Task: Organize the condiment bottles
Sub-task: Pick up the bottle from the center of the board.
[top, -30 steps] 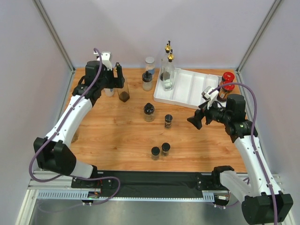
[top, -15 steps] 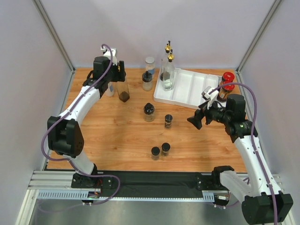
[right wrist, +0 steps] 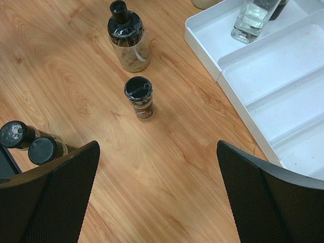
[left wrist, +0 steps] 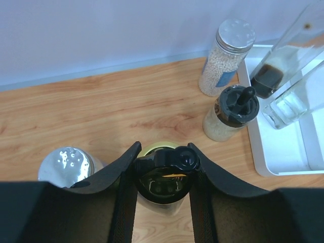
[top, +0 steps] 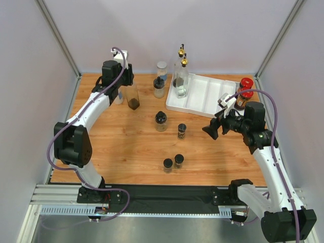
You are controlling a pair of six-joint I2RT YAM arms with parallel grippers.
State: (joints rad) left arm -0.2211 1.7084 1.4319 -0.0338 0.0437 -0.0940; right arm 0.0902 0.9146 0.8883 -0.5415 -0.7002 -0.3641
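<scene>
Pinches the black spout cap of a tall bottle (left wrist: 164,177) with the left gripper (left wrist: 164,148), at the back left of the surface (top: 126,136). Hides that bottle's glass body in the wrist view; shows dark liquid at its foot only from above. Half covers a silver-lidded jar (left wrist: 65,163) just beside it. Cuts off two more tall bottles (left wrist: 267,76) in the white tray (left wrist: 283,152) at the frame edge. Holds the right gripper (right wrist: 157,147) spread wide and released over the surface, masking part of two small black-capped jars (right wrist: 28,143). Partly blocks the red-lidded jars (top: 246,83) with the right arm (top: 268,152).

two tall bottles (top: 180,83) in tray (top: 217,97); red-lidded jars (top: 245,88) right of tray
</scene>
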